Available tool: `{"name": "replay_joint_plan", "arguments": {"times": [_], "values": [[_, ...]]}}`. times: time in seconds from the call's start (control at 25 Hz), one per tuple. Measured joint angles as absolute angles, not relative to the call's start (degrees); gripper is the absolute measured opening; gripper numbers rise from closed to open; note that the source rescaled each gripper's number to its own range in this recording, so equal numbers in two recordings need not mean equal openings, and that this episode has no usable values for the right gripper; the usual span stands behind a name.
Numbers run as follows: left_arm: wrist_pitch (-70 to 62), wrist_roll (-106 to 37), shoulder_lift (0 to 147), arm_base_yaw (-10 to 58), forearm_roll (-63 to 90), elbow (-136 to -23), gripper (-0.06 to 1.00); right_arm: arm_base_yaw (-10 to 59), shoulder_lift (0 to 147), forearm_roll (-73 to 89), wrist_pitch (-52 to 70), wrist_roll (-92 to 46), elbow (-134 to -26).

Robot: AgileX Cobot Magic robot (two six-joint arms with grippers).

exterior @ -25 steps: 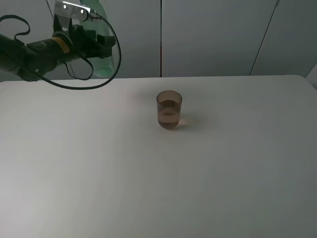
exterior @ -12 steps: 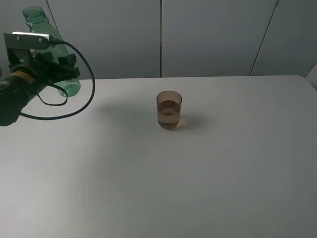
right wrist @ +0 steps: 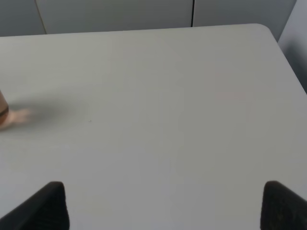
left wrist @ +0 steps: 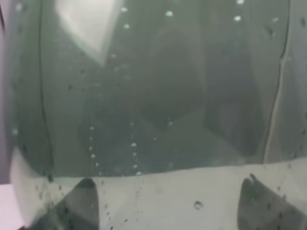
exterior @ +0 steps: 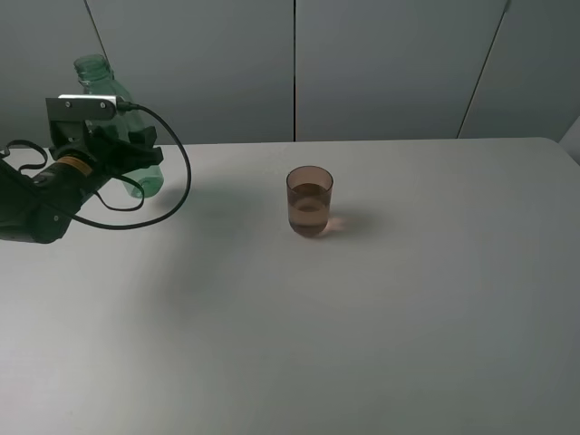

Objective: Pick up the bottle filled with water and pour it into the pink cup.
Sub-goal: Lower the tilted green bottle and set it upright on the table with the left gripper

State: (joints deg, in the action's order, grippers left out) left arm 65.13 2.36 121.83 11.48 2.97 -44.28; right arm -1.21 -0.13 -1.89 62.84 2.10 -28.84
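Observation:
The green transparent bottle [exterior: 96, 74] is at the far left, near the table's back edge, neck up and leaning a little to the left. My left gripper [exterior: 134, 161] is shut on its lower body. In the left wrist view the bottle [left wrist: 153, 96] fills the picture, with droplets on its wall and a dark fingertip [left wrist: 81, 203] on either side. I cannot tell whether its base touches the table. The pink cup [exterior: 310, 201] stands upright mid-table with liquid in it; a sliver of it shows in the right wrist view [right wrist: 2, 111]. My right gripper [right wrist: 163, 206] is open and empty.
The white table [exterior: 362, 317] has a rounded far right corner [right wrist: 268, 33]. Grey wall panels [exterior: 390, 63] stand behind the table. The left arm's black cable [exterior: 177, 190] loops above the table near the bottle.
The left arm has brought the bottle down and to the left, then slightly right and lower. The bottle now stands nearly upright. The cup has not moved.

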Motion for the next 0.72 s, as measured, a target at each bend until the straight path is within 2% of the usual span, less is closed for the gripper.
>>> {"name": "replay_joint_plan", "arguments": {"times": [0.72], "values": [[65.3,-1.2,124.8,11.5,3.0,-44.4,0.01,-1.2,-0.1,-1.9,62.8,2.1,-28.8]]}}
